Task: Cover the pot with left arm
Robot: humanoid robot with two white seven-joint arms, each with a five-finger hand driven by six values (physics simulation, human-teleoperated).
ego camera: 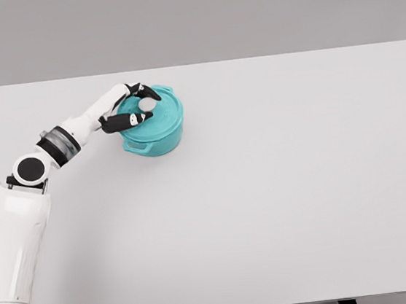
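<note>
A teal pot (159, 136) stands on the white table (280, 187) left of centre. Its teal lid (165, 112) lies flat on the pot's rim, with a white knob (146, 106) at its centre. My left hand (144, 106) reaches in from the left and hovers over the lid. Its black fingers (148, 93) straddle the knob, one set beyond it and one on the near side. A small gap shows between them and the knob, so the hand is open. The right arm is out of view.
The left arm (55, 143) slants up from the lower left corner to the pot. The table's far edge runs just behind the pot.
</note>
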